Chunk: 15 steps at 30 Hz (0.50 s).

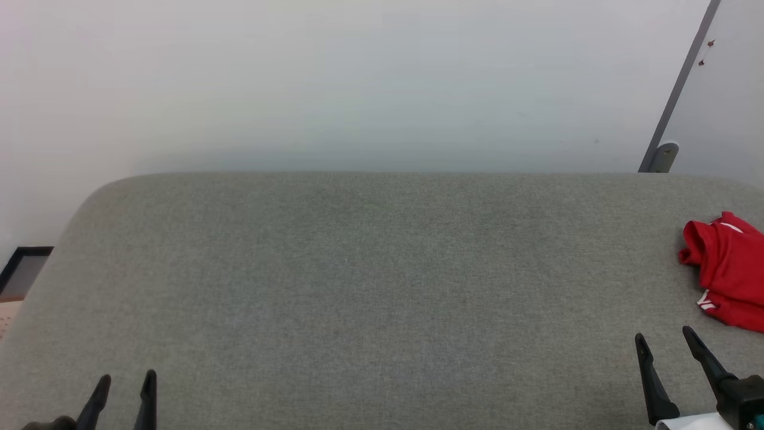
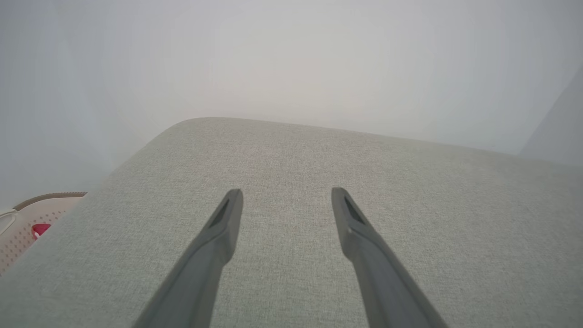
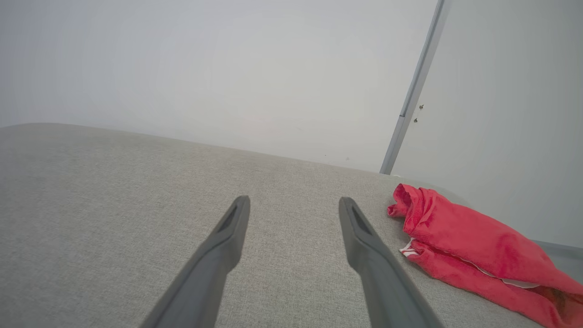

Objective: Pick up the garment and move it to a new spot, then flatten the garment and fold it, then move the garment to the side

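Note:
The garment [image 1: 729,272] is a crumpled red shirt with bits of white trim, lying at the far right edge of the grey fabric surface [image 1: 370,280]. In the right wrist view the garment [image 3: 473,241] lies bunched just right of my fingers. My right gripper [image 1: 664,335] stands open at the lower right, a short way in front of and left of the garment, touching nothing. My left gripper [image 1: 128,378] is open at the lower left, far from the garment, with only bare fabric between its fingers [image 2: 227,218].
A pale wall rises behind the surface. A grey metal post [image 1: 677,95] leans at the back right. Off the left edge sit a dark frame [image 1: 24,269] and a pale perforated basket [image 2: 23,228] holding something red.

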Available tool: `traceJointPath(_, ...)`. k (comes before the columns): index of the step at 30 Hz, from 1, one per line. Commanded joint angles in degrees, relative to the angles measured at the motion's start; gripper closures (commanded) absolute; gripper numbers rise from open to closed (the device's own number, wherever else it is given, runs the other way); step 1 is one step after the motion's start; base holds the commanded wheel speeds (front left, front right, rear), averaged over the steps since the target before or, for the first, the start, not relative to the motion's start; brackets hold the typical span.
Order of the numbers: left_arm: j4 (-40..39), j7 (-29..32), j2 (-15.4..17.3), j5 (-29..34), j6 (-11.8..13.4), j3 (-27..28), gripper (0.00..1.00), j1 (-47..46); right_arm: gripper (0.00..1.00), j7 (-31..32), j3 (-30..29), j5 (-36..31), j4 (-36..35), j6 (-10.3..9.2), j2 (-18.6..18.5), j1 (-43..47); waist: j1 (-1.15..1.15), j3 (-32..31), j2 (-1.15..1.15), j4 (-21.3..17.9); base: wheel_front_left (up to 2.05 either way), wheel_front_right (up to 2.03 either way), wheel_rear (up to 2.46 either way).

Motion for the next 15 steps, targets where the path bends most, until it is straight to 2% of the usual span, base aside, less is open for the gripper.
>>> traceJointPath(1,-0.2,0.0,-0.2,0.3,-0.2,0.0,0.0,0.1,0.0,-0.2,-0.2,-0.3,-0.3,-0.12,0.2,0.8,0.0,0.0,0.0,0.0,0.0,0.0,0.0)
traceJointPath(15,-1.3,0.0,0.6,0.2,-0.2,-2.3,0.0,0.1,0.0,-0.2,0.0,-0.4,-1.5,-0.12,0.9,1.4,0.0,-0.1,0.0,0.0,0.0,0.0,0.0)
